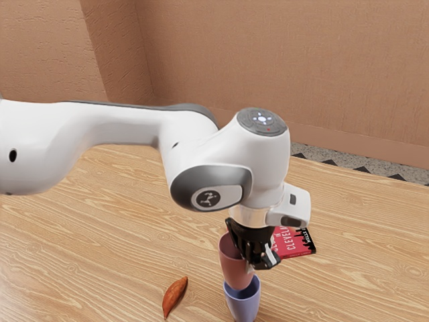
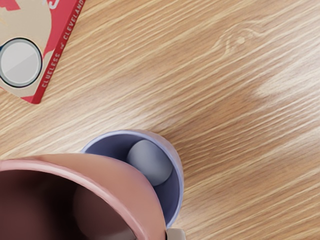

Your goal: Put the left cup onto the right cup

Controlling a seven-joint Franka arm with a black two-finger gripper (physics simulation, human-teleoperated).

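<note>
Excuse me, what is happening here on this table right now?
A robot arm holds a pink cup by its rim in its gripper. The cup hangs tilted, its bottom at the mouth of a blue cup standing on the wooden table. A red book lies just beyond them.

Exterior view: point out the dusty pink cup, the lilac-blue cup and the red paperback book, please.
dusty pink cup (image 1: 230, 261): exterior view, on its side wall.
lilac-blue cup (image 1: 241, 305): exterior view, on its outer wall.
red paperback book (image 1: 295, 243): exterior view, on its lettered red face.

Home-like room — wooden table (image 1: 100, 221), book (image 1: 293, 241), tan walls (image 1: 268, 54).
</note>
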